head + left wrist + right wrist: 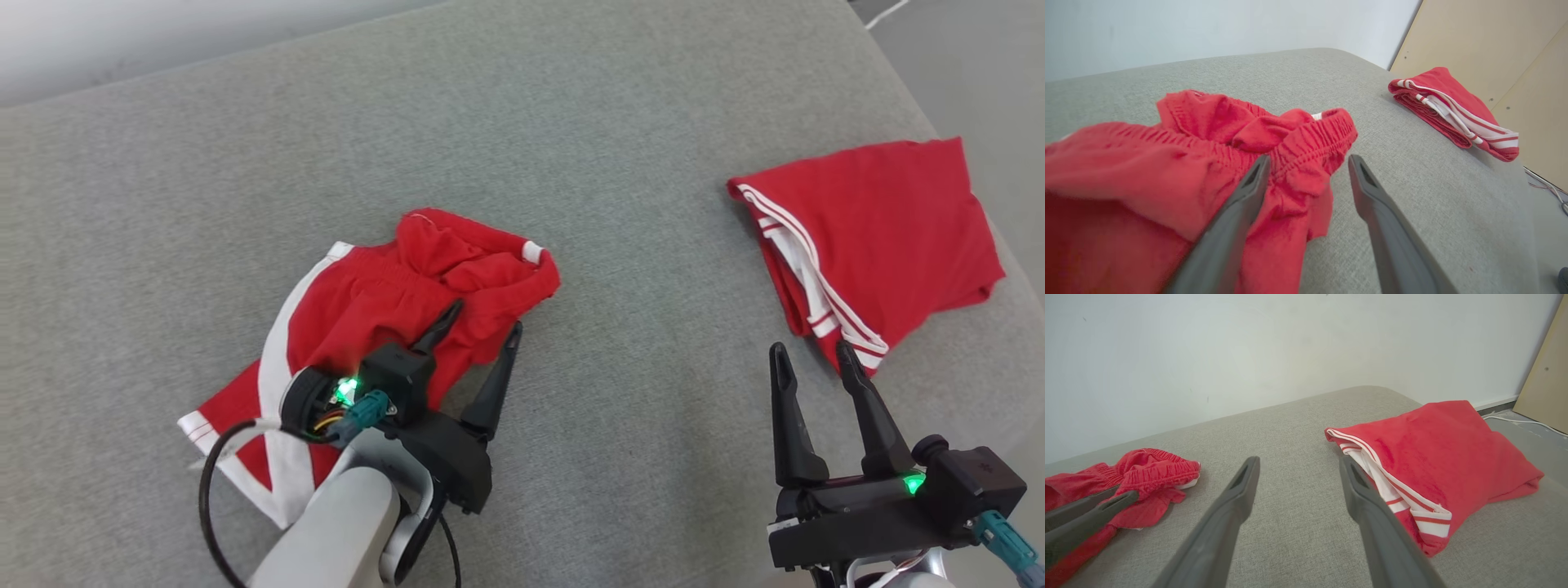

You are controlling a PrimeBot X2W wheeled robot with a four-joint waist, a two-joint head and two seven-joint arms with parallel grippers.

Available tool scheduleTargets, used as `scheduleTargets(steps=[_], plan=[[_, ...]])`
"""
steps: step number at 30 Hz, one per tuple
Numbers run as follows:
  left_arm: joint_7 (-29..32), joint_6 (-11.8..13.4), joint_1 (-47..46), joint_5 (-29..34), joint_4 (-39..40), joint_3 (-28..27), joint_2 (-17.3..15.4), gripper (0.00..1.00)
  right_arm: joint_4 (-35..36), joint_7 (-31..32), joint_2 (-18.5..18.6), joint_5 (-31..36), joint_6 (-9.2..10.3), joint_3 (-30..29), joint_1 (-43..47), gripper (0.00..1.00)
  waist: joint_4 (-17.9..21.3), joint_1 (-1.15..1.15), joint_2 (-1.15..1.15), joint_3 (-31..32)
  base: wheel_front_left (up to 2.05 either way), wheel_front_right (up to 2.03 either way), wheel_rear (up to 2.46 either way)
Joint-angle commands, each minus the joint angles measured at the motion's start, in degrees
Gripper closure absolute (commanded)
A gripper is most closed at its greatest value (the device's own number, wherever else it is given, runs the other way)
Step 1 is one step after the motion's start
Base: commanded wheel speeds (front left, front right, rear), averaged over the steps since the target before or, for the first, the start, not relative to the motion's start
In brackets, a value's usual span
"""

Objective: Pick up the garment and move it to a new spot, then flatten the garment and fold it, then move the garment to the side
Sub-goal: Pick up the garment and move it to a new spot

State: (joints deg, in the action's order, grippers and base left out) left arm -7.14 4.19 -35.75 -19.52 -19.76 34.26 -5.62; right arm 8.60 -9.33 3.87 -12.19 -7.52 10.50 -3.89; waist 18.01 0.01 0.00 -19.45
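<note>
1. Red fabric garments with white stripe trim: you have two, a crumpled pair of shorts (384, 318) and a folded piece (882, 220).
2. Black two-fingered grippers: count two, left gripper (485, 317) and right gripper (811, 349); four long dark fingers in all.
3. Small green indicator lights: two, left light (349, 388), right light (913, 483).
4. Grey woven fabric surface (571, 122): one.

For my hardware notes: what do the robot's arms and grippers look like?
Both the left gripper and the right gripper have two long, dark fingers on black housings, each with a green light and a teal connector. The left forearm is pale grey, with a black cable looping beside it.
</note>
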Motion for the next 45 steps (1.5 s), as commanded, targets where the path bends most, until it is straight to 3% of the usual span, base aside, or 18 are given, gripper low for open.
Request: scheduleTargets(steps=[1, 6, 11, 20, 26, 36, 45], plan=[[-0.6, -0.1, 1.1, -0.1, 0.7, 0.4, -0.1, 0.0, 0.0, 0.0, -0.1, 0.4, 0.06, -0.3, -0.2, 0.0, -1.5, -0.01, 0.0, 1.1, 0.0, 0.0, 0.0], [-1.7, 0.5, 4.6, -1.0, 6.7, 0.3, -1.2, 0.0, 0.2, 0.3, 0.2, 0.9, 0.06, -1.6, 0.2, 0.0, -4.6, -0.01, 0.0, 2.8, 0.0, 0.0, 0.0], [-1.6, 3.4, 8.7, -1.5, 14.6, -2.1, -3.6, 0.0, 0.5, 0.8, 0.8, 1.2, 0.06, -2.8, 0.5, 0.0, -7.6, -0.01, 0.0, 4.0, 0.0, 0.0, 0.0], [-4.5, 10.0, 13.9, -3.1, 24.3, -11.0, -8.2, 0.0, 0.8, 1.6, 1.7, 1.3, 0.06, -3.7, -0.5, 0.0, -12.0, -0.01, 0.0, 5.5, 0.0, 0.0, 0.0], [-7.1, 12.5, 17.0, -4.5, 26.8, -18.7, -10.7, 0.0, 0.0, 2.0, 2.8, 1.0, 0.06, -3.0, -1.2, 0.0, -13.6, -0.01, 0.0, 6.5, 0.0, 0.0, 0.0], [-8.0, 10.7, 24.7, -3.8, 28.7, -27.5, -12.9, 0.0, -1.5, 3.1, 3.6, 0.4, 0.06, -1.7, 0.0, 0.0, -14.8, -0.01, 0.0, 9.9, 0.0, 0.0, 0.0], [-7.9, 8.4, 32.4, -1.2, 27.2, -25.8, -12.9, 0.0, -1.3, 4.2, 3.5, 1.4, 0.06, -0.2, 3.8, 0.0, -15.3, -0.01, 0.0, 13.8, 0.0, 0.0, 0.0]])
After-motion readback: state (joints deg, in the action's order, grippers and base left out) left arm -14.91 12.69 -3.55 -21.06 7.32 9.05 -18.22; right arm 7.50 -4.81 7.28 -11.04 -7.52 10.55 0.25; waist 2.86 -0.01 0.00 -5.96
